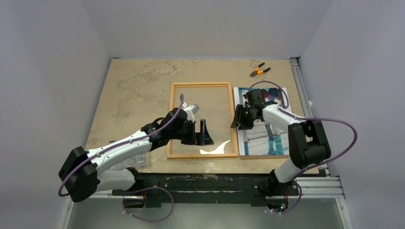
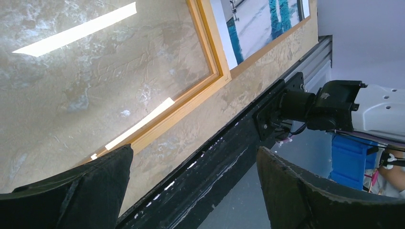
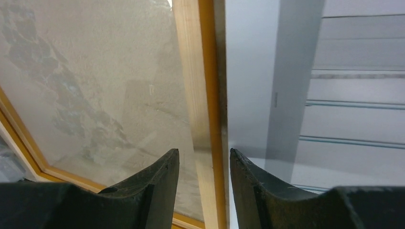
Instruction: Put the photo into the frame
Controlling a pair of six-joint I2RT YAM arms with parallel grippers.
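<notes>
The large rectangular picture frame with the thin orange wooden border (image 1: pixel 204 84) lies flat in the middle of the mottled tan bench (image 1: pixel 133 90). Glare shows on a clear pane inside it. The thin glossy photo of pale steps in blue and white tones (image 1: pixel 267 138) lies flat just to the frame's right, outside it. Its left edge runs against the frame's right rail. A plain brown edge (image 2: pixel 272 47) shows along the photo's near side, perhaps a board beneath it.

The main risk, as I judge it, is catching the wrong thing. The right pincer (image 1: pixel 237 119) hangs astride the frame's right rail, its jaws partly spread and seeming to clear the wood on both sides. If they pressed together here, they would take the rail, not the photo, and could drag or tip the frame. The photo itself offers no raised edge. A pinch could slide off the gloss, crease the print, or lift the brown layer with it.

The left pincer (image 1: pixel 197 134) hovers with jaws spread wide over the near part of the pane. A careless drop could strike it.

The photo begins at the right pincer's outer finger and stretches away to the right. It is well apart from the left pincer.
</notes>
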